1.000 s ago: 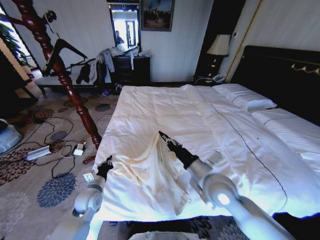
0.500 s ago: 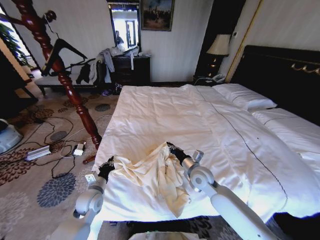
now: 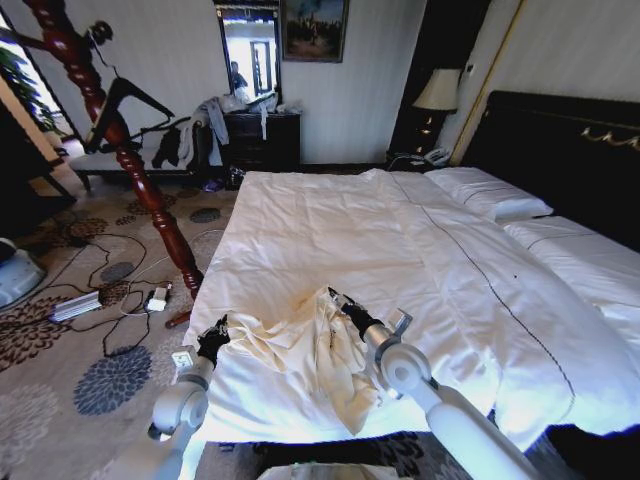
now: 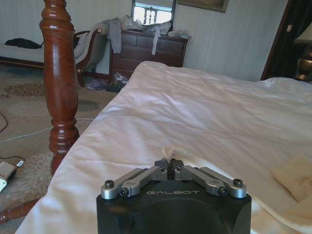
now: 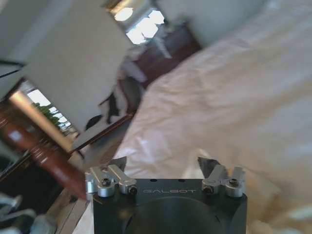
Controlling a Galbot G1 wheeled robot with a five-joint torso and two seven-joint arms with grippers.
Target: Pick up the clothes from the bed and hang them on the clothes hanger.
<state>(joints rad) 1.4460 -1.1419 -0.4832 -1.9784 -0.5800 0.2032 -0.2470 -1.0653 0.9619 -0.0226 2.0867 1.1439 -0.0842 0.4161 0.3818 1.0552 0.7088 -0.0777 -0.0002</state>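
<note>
The clothes, a pale cream-yellow garment, lie crumpled on the near corner of the bed. My left gripper is at the bed's left edge, shut on the garment's hem; a tuft of cream fabric sticks out between its closed fingertips. My right gripper hovers over the garment's raised fold, and its fingers stand wide apart with nothing between them. The black clothes hanger hangs on the reddish wooden pole off the bed's left side.
Cables and a power strip lie on the patterned carpet left of the bed. A dark dresser draped with grey garments stands at the back wall. The black headboard and a lamp are at the right.
My right gripper has come down from its raised position and let go of the garment, whose lifted fold has sunk onto the bed. My left gripper has hardly moved.
</note>
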